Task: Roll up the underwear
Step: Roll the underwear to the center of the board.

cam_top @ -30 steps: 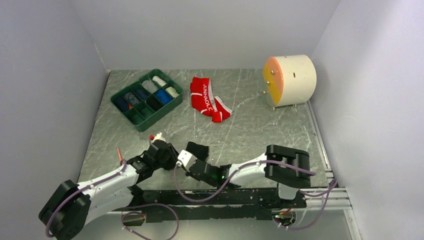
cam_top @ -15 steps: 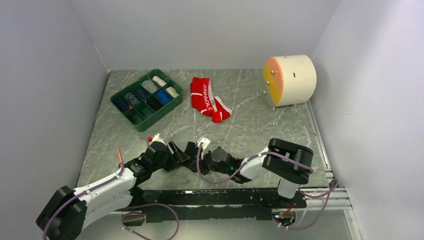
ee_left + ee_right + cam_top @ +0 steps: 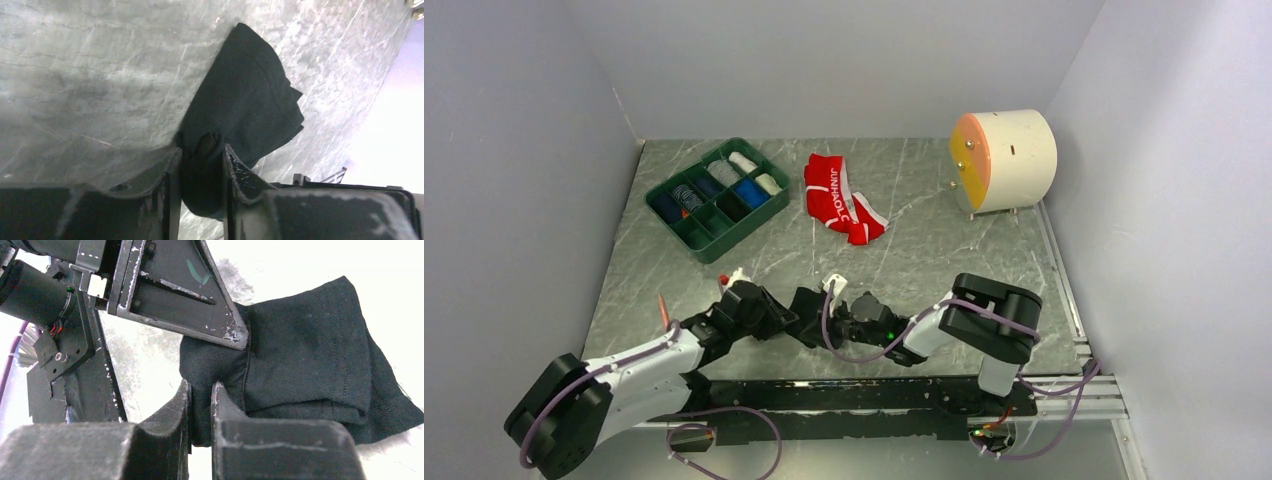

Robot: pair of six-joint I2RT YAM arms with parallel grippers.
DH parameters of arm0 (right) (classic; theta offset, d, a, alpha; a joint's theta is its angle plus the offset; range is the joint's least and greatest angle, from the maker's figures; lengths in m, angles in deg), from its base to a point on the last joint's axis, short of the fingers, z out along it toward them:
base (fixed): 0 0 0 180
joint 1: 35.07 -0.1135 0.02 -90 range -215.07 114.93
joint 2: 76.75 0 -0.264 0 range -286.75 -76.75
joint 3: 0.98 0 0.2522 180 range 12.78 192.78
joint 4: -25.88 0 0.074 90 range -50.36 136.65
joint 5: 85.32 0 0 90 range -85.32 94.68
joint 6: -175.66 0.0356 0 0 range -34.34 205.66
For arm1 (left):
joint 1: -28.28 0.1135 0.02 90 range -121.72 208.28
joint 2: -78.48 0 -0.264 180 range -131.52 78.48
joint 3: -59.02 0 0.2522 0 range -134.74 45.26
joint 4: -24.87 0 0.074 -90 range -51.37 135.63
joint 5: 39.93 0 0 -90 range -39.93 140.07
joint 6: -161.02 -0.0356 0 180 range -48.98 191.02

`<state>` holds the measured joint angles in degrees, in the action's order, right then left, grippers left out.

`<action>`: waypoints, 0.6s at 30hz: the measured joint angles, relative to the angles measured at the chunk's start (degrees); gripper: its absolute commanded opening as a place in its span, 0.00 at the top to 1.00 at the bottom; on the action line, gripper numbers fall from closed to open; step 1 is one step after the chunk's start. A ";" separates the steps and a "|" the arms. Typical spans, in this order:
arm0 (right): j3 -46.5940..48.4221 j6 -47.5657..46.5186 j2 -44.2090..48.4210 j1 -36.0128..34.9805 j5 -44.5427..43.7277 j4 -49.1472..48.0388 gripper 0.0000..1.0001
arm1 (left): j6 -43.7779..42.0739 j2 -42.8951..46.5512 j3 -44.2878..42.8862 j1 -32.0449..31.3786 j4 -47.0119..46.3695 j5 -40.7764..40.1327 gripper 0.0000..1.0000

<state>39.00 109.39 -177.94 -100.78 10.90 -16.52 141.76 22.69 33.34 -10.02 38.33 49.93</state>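
Note:
The black underwear (image 3: pixel 808 301) lies bunched on the marble table near the front, between both arms. In the left wrist view, a thick fold of the black underwear (image 3: pixel 250 100) fills the gap of my left gripper (image 3: pixel 200 157), and both jaws press on it. My right gripper (image 3: pixel 201 392) is shut on a thin edge of the same black underwear (image 3: pixel 310 355), right beside the left gripper's finger (image 3: pixel 200 305). From above, the left gripper (image 3: pixel 790 318) and right gripper (image 3: pixel 828 325) meet at the cloth. The red underwear (image 3: pixel 839 195), lettered JUNHAOLO, lies crumpled farther back.
A green compartment tray (image 3: pixel 764 207) with rolled cloths stands at the back left. A cream drum with an orange face (image 3: pixel 1004 158) stands at the back right. Grey walls close in the table on three sides.
The left gripper barely moved at the black underwear, and closed slightly on a fold. The right gripper turned almost in place, keeping its pinch on the cloth.

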 measured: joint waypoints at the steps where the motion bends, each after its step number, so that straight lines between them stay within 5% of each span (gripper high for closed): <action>1: 0.00 0.07 -0.15 0.15 0.39 -0.22 0.87 | -0.15 -0.81 0.00 0.00 -0.50 0.04 0.84; 3: 0.00 0.07 -0.17 0.39 1.07 -0.28 0.79 | -0.28 -1.51 -0.42 0.00 -0.96 0.13 0.92; 7: 0.85 -0.79 0.17 0.52 2.60 1.31 0.59 | -1.33 -1.66 -0.94 0.00 -0.74 0.17 0.95; 12: 5.64 -5.11 4.02 -0.85 1.66 14.53 0.55 | -2.95 -1.77 -2.58 -0.04 2.23 -0.24 0.95; 18: 12.17 -13.70 7.82 -8.28 -13.75 32.46 0.48 | -3.65 -2.43 -4.61 -0.04 5.86 -0.20 0.95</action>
<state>51.18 95.68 -170.11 -109.06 -2.85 15.94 138.11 20.26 28.72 -10.06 44.19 49.73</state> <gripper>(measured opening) 0.458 0.202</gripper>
